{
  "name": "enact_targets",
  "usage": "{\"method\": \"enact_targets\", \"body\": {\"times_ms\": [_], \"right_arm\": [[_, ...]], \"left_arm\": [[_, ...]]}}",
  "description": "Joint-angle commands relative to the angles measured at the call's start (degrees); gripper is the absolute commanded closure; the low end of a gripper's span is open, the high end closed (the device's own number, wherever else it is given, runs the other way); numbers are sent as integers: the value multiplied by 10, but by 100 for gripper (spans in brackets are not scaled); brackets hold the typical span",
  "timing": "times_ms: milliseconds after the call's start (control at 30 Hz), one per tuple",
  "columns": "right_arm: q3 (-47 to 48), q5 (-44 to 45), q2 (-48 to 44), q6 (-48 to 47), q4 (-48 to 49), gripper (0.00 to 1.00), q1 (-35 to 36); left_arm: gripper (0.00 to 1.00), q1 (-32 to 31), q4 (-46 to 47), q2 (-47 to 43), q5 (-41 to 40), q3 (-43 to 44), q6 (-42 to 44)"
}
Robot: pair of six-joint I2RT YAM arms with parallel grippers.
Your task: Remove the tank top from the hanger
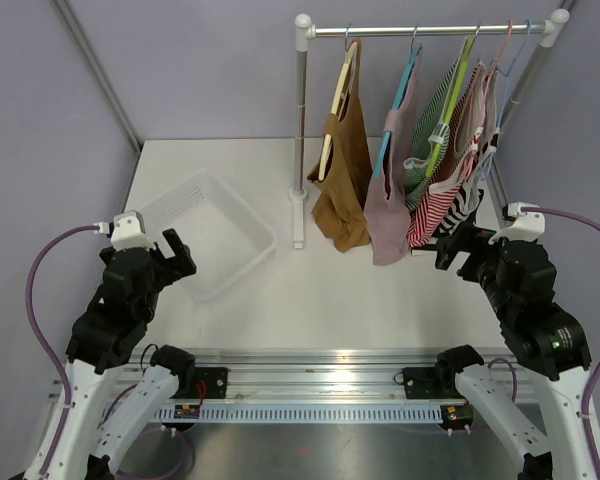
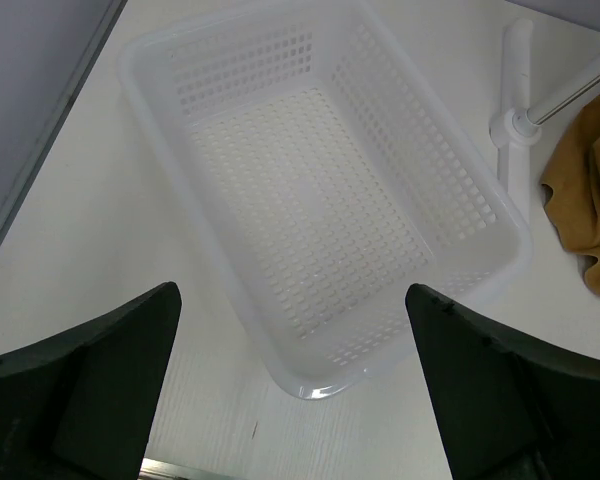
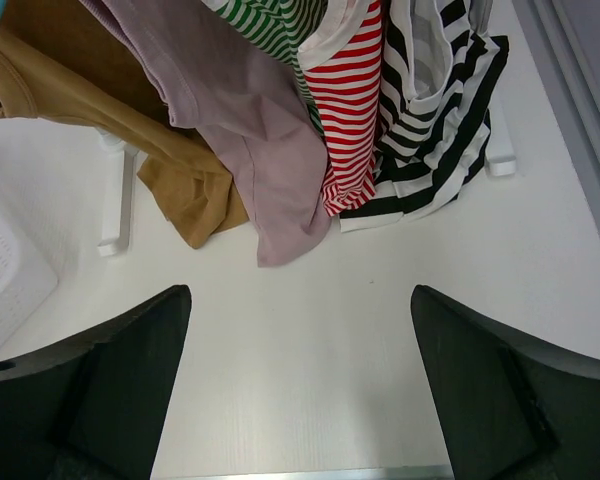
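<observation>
1. The clothes rail [image 1: 425, 30] stands at 1 o'clock on the desk [image 1: 340, 300], with five tank tops on hangers.
2. From 9 toward 3 o'clock hang the brown tank top [image 1: 345, 170], mauve tank top [image 1: 388, 205], green-striped top [image 1: 430, 130], red-striped top [image 1: 430, 212] and black-striped top [image 1: 470, 200].
3. The left pincer [image 1: 175, 255] is spread wide and empty, above the white basket [image 1: 235, 205] at 9 o'clock.
4. The right pincer [image 1: 455, 245] is spread wide and empty, at 6 o'clock of the striped hems.

No readable text – no labels, brands, numbers anywhere
</observation>
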Motion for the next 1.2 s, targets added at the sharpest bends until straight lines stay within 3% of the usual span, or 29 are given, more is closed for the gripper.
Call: {"method": "enact_targets", "body": {"times_ms": [0, 267, 400, 567, 767, 933, 1167], "right_arm": [[-5, 4, -17, 11, 23, 0, 3], [-37, -88, -50, 33, 88, 1, 4], [-7, -199, -22, 65, 137, 0, 4], [99, -329, 87, 122, 207, 3, 3], [216, -387, 243, 159, 255, 9, 3], [379, -360, 406, 140, 236, 13, 27], [632, -107, 598, 75, 109, 14, 105]], "left_arm": [[1, 3, 25, 9, 12, 7, 2], [1, 3, 40, 47, 89, 55, -19], [1, 3, 47, 54, 93, 65, -17], [1, 3, 55, 46, 79, 35, -16], [1, 3, 53, 41, 77, 15, -16], [1, 3, 54, 35, 74, 3, -15], [1, 2, 56, 29, 77, 0, -12]]}}
